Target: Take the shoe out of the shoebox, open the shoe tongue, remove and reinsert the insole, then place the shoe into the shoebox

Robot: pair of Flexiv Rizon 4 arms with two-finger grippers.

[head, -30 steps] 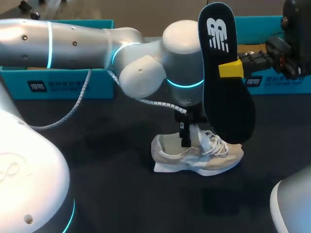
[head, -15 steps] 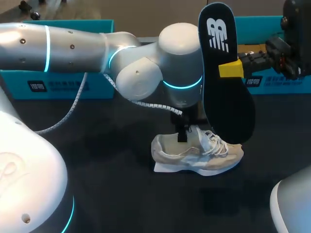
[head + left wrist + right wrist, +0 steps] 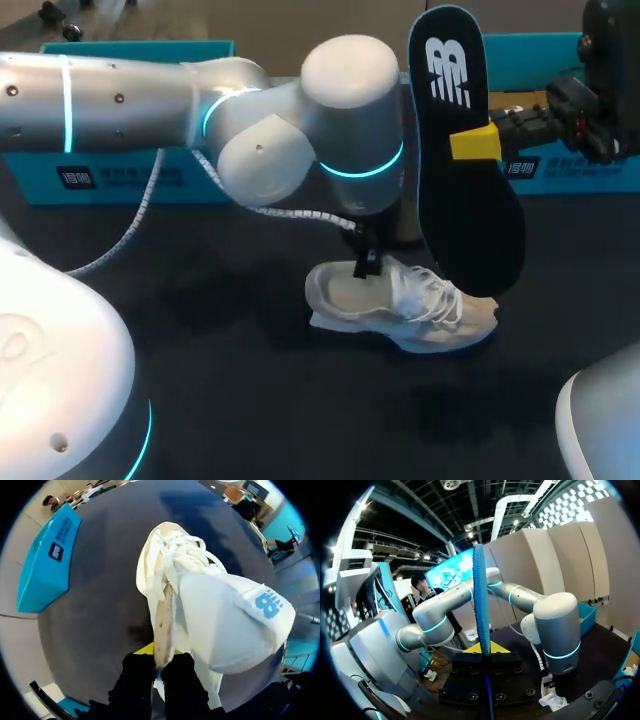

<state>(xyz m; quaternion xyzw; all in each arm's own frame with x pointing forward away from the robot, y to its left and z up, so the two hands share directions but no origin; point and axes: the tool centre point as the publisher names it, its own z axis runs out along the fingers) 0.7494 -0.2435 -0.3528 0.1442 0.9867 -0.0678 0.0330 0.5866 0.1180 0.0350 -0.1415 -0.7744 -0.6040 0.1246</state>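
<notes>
On the table [image 3: 200,380], well in front of the teal shoebox [image 3: 130,175], stands the shoe [image 3: 400,310], so taking it out is done. Its tongue [image 3: 235,625] looks lifted. The insole [image 3: 465,180] is out too, held upright in the air with its lower end near the shoe's toe. Our right gripper [image 3: 484,650] has its jaws pinching the insole's edge from both sides. Our left gripper [image 3: 157,665] has its jaws clamped on the shoe's side wall by the collar. We judge two steps remain: reinserting the insole and boxing the shoe.
</notes>
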